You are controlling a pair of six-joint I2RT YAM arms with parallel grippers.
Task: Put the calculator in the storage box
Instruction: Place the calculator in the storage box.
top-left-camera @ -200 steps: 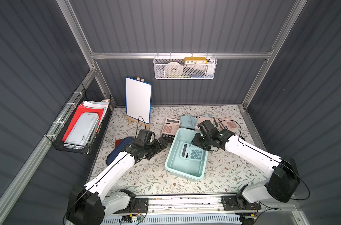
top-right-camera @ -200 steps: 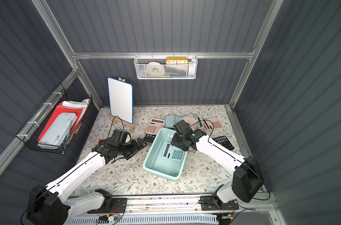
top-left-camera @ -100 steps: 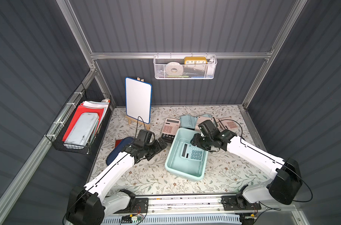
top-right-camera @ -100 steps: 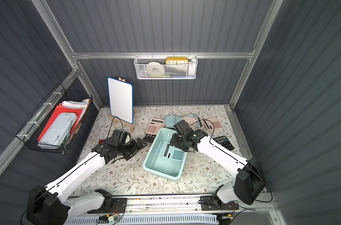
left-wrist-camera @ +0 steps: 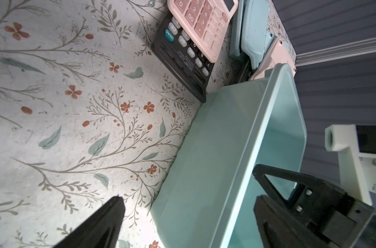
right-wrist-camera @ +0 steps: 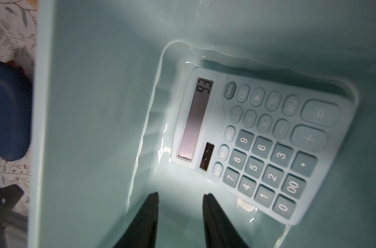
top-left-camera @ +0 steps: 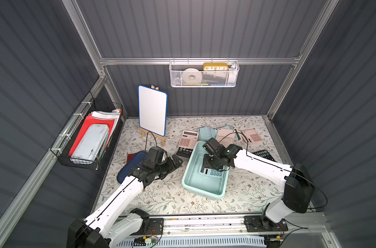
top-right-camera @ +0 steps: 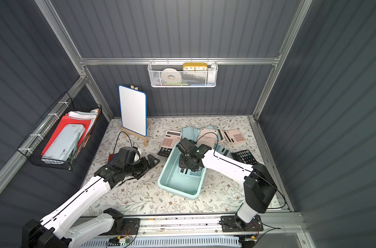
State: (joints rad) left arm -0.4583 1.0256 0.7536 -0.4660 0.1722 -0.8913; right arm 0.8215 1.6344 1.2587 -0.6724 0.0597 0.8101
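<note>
While inside one storage box, one calculator.

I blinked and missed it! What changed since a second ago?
The right end effector moved a little further into the box, jaws apart, holding nothing. The calculator stayed lying in the box, and the left end effector stayed open beside it.

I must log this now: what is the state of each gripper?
Left gripper: open, holding nothing.
Right gripper: open, holding nothing; the light blue calculator lies free in the storage box.
</note>
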